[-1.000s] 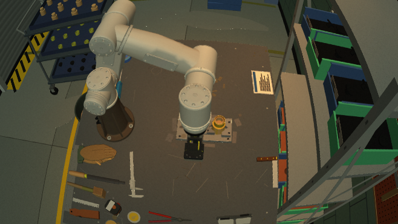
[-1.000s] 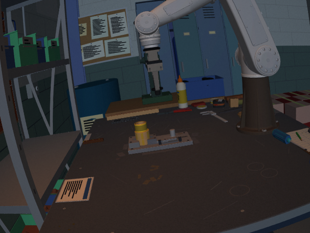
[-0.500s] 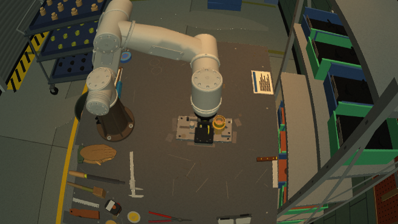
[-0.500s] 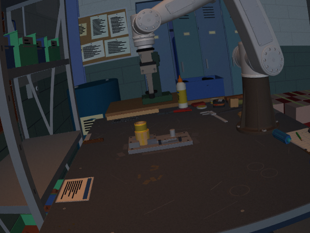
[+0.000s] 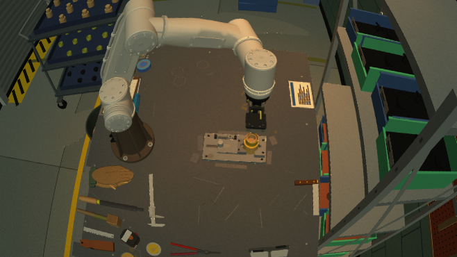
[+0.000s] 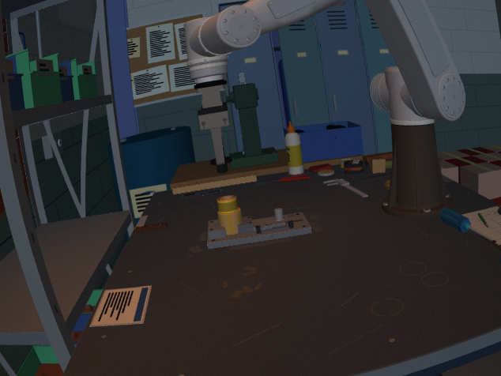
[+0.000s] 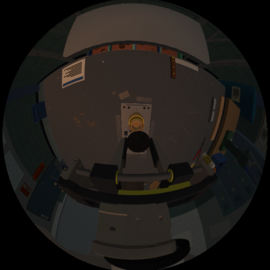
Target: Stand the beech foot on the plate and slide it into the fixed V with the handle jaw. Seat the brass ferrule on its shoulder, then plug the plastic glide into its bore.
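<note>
In the middle of the dark bench a grey fixture plate (image 5: 234, 147) carries the beech foot (image 6: 229, 220), upright at the plate's V end with the brass ferrule (image 5: 251, 140) ringed around its upper part. The handle jaw's grey knob (image 6: 278, 213) stands further along the plate's slot. My gripper (image 6: 221, 166) hangs well above the bench, over the plate's V end, with its fingers closed on a black plastic glide (image 7: 137, 141). In the wrist camera the glide sits between the fingers just short of the foot's open bore (image 7: 136, 124).
A blue bin (image 6: 328, 139) and a glue bottle (image 6: 294, 149) stand at the far bench edge by a green press (image 6: 247, 121). Hand tools (image 5: 114, 205) lie along one end, a printed card (image 5: 301, 94) near a corner, and the arm's base (image 5: 132, 139) beside the plate.
</note>
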Robot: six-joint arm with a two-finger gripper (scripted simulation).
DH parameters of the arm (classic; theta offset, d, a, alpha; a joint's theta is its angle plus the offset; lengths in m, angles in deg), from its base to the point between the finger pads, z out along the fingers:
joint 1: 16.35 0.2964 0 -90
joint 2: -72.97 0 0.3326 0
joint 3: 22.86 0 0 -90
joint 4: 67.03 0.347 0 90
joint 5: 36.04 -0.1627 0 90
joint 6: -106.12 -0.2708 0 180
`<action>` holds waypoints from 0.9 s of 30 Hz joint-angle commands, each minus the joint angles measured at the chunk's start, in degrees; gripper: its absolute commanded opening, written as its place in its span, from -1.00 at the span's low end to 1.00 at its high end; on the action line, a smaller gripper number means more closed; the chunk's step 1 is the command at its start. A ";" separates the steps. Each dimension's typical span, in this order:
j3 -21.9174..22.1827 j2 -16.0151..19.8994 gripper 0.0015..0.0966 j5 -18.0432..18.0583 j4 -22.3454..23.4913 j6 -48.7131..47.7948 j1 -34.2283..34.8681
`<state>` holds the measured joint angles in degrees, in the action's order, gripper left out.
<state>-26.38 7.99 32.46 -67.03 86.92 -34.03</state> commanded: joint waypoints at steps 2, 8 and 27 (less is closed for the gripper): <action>0.00 -0.10 -0.95 0.02 -0.03 -0.02 -0.12; 0.63 0.44 -0.95 -1.14 -0.02 -0.09 -0.04; 4.80 5.47 -0.95 -10.32 -0.01 -0.15 0.06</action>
<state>-21.51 13.54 21.99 -67.02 86.77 -33.96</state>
